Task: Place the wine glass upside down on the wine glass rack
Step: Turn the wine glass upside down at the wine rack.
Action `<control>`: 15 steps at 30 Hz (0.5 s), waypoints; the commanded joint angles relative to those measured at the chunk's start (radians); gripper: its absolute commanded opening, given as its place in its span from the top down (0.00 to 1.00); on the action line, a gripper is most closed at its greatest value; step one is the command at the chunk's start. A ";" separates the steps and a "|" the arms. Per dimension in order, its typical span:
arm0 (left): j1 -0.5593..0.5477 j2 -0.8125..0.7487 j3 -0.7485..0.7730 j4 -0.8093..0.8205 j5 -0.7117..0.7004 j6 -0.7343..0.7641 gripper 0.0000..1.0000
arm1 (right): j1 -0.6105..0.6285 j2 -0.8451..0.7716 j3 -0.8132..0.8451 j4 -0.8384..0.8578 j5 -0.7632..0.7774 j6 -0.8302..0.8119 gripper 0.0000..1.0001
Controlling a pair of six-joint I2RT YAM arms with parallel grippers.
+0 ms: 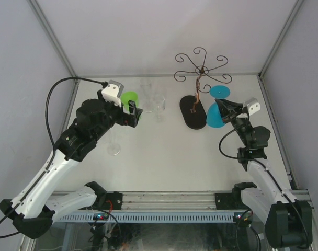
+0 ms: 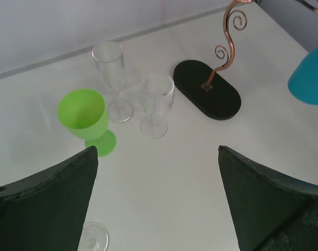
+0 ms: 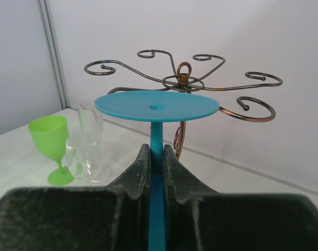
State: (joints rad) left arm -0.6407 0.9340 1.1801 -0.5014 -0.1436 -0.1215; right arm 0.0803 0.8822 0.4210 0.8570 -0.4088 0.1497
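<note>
While upside-down — glass (image 3: 157,107) in right hand (image 3: 157,152)

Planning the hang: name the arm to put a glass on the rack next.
Right: the right pincer is shut on the blue wine glass, inverted beside the rack; the left pincer is open, empty.

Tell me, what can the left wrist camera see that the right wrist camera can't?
Only left wrist: the rack's black base and a lone clear glass foot at the bottom edge. Only right wrist: most of the rack's curly arms and the blue wine glass's foot, turned upward. Both: the green glass, the tall clear glass and the short clear glass.
</note>
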 commanded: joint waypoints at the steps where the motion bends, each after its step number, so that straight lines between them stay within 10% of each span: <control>1: 0.016 -0.001 0.049 0.074 0.024 0.002 0.00 | -0.015 0.041 0.060 0.103 -0.050 0.012 1.00; 15: 0.055 0.006 -0.058 0.142 0.180 0.000 0.00 | -0.037 0.153 0.082 0.189 -0.085 0.024 1.00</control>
State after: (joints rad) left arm -0.5964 0.9390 1.1408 -0.4232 -0.0254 -0.1207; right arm 0.0517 1.0298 0.4538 0.9615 -0.4808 0.1616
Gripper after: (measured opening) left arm 0.996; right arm 0.040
